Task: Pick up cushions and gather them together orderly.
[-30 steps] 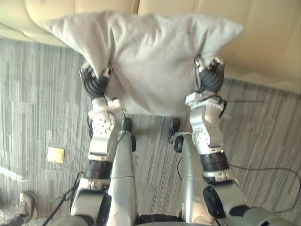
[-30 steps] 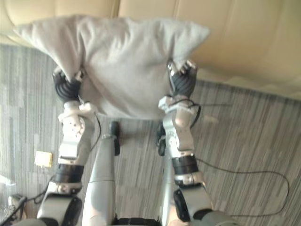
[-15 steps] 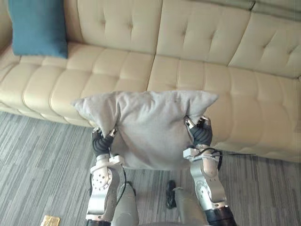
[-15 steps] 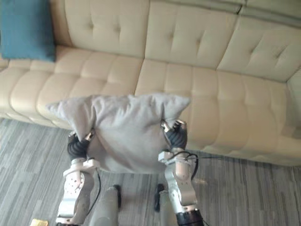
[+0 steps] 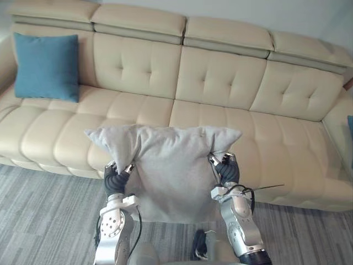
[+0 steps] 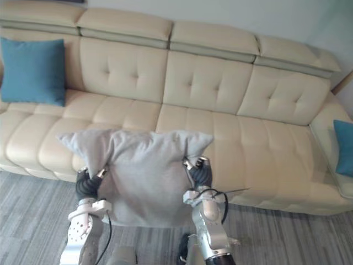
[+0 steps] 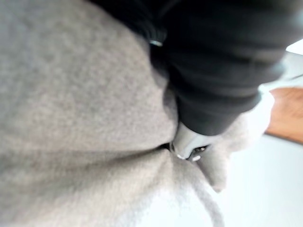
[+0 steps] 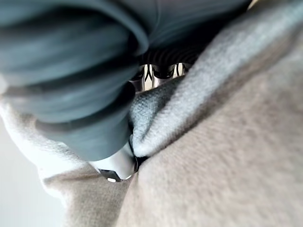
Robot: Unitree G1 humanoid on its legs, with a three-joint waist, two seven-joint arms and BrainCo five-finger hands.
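I hold a grey cushion (image 5: 168,165) up in front of the cream sofa (image 5: 220,83), its top corners spread wide. My left hand (image 5: 115,179) pinches its left edge and my right hand (image 5: 226,170) pinches its right edge. Both wrist views show grey cloth (image 7: 71,118) pressed against the dark hand covers, with cloth (image 8: 227,142) folded under the right hand. A teal cushion (image 5: 46,66) leans upright against the sofa's back at the far left. The edge of another teal cushion (image 6: 343,146) stands at the sofa's far right end.
The sofa's long seat (image 5: 265,143) stretches behind the grey cushion. Grey striped carpet (image 5: 38,215) covers the floor in front of the sofa.
The view has tilted up from the floor to take in the whole sofa. The grey cushion stays held between both hands and now hangs in front of the seat.
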